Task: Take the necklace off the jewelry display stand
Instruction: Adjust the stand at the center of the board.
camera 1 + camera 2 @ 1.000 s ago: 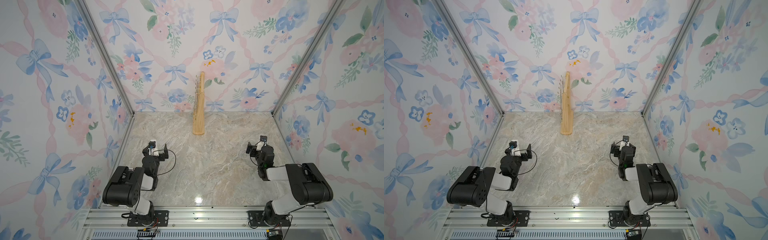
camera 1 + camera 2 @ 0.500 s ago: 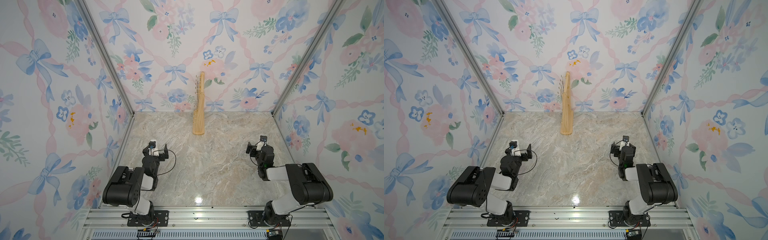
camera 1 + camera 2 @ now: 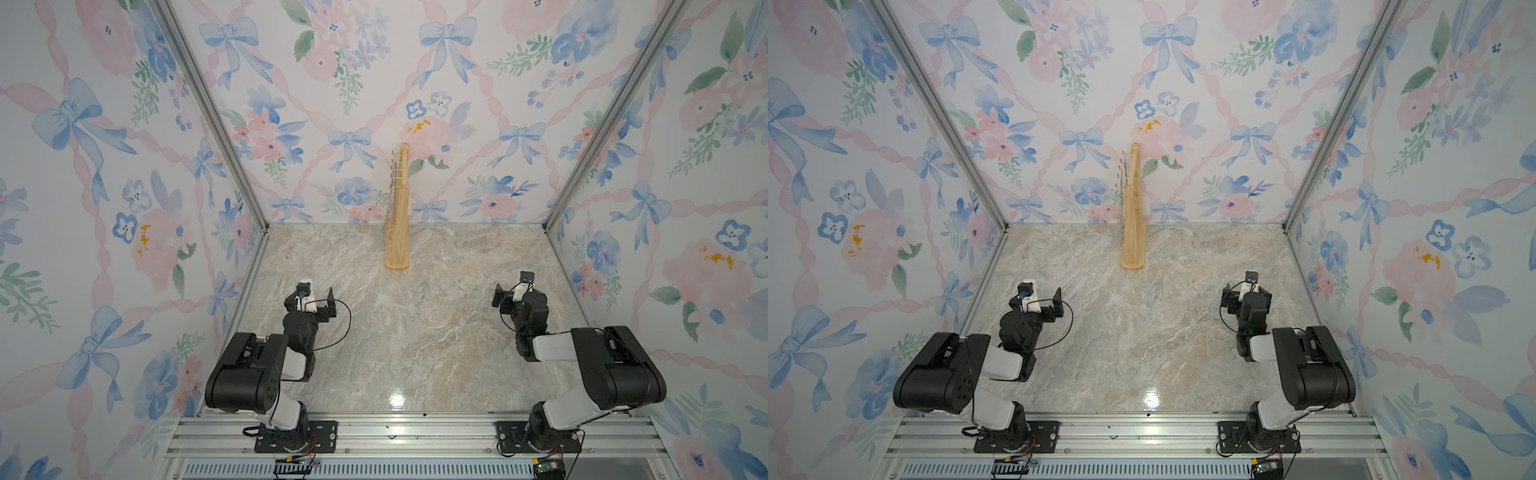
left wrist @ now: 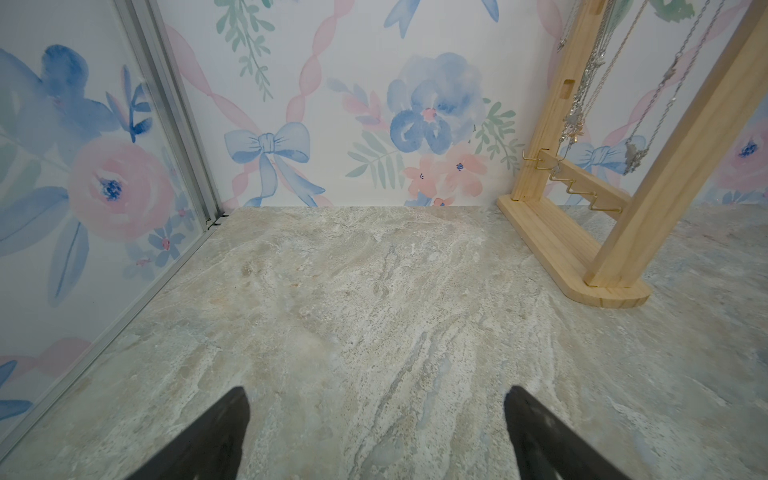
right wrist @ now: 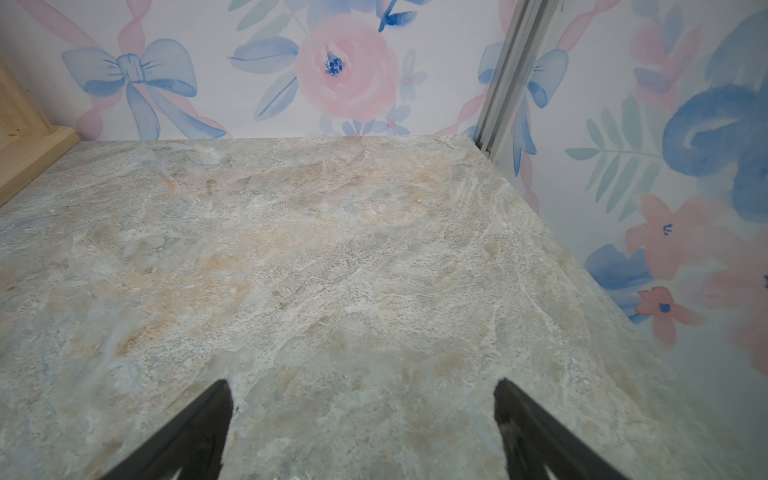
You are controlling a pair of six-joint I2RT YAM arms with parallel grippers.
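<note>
Both top views: pale wallpaper walls [image 3: 124, 166] with blue bows and pink flowers, filling upper frame and both sides. Grey-beige marbled tabletop [image 3: 415, 332] across lower centre. Black-and-white left arm [image 3: 249, 374] folded low at lower left, matching right arm [image 3: 602, 365] at lower right. Light pine rectangular jewelry display stand [image 3: 397, 232] upright at centre, edge-on, near back wall, well apart from both arms. Left gripper [image 4: 376, 392] at bottom edge of left wrist view, jaws spread wide, nothing between. Right gripper [image 5: 361, 383] likewise spread and empty. Thin silver necklaces [image 4: 582, 95] hanging inside stand, upper right of left wrist view; small brass hooks [image 4: 575, 188] along low rail.
</note>
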